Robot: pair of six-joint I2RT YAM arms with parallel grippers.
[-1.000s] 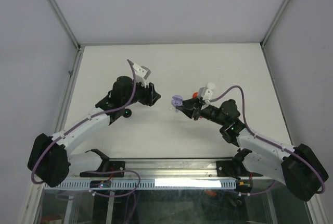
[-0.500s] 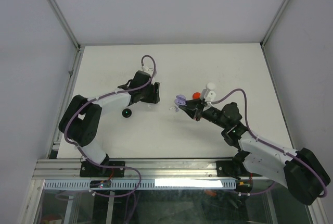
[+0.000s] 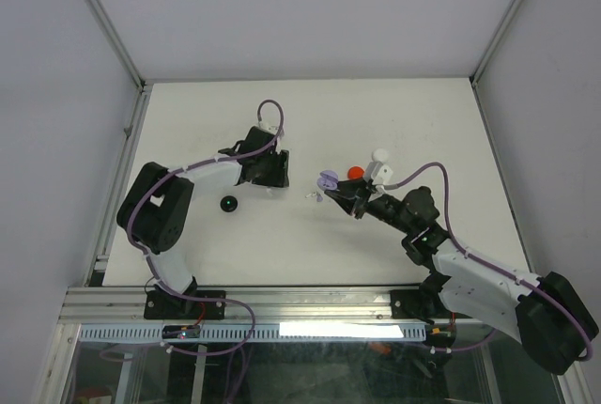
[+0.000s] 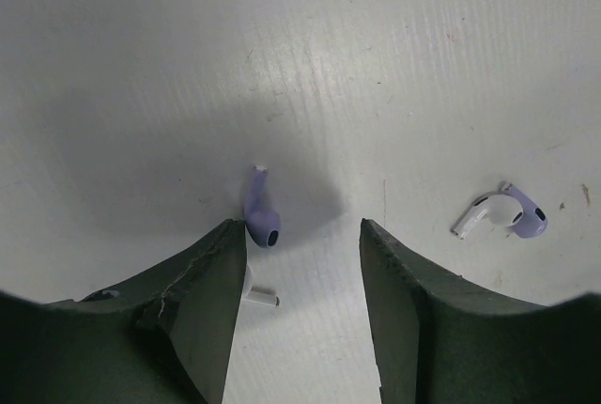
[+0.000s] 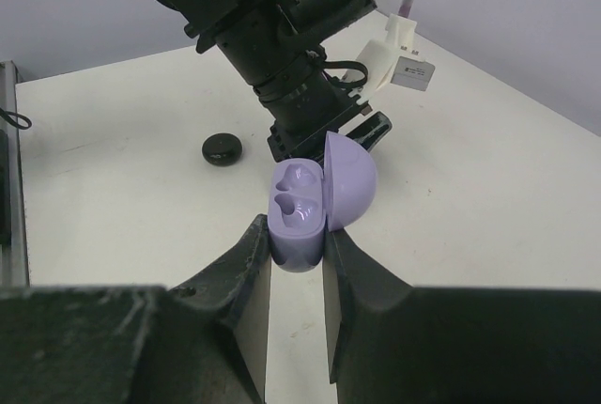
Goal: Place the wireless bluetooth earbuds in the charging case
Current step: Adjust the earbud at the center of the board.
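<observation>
My right gripper [image 5: 297, 235] is shut on an open lavender charging case [image 5: 299, 219], lid [image 5: 349, 180] swung up and both sockets empty. In the top view the case [image 3: 326, 180] is held just above the table's middle by the right gripper [image 3: 333, 192]. My left gripper [image 4: 300, 230] is open and low over the table. A lavender earbud [image 4: 260, 218] lies at the tip of its left finger. Two more earbuds, one lavender and one white, lie to the right, outside the jaws. In the top view the left gripper [image 3: 272, 180] is left of the case.
A black round case [image 3: 228, 204] lies on the table left of centre and shows in the right wrist view [image 5: 223, 148]. A red item [image 3: 355, 171] and a white item [image 3: 380, 154] lie behind the right gripper. The left arm [image 5: 282, 38] looms just beyond the held case.
The left arm has swung down and folded back, bringing its open gripper low over the lavender earbud. The right gripper has shifted slightly right, still holding the case.
</observation>
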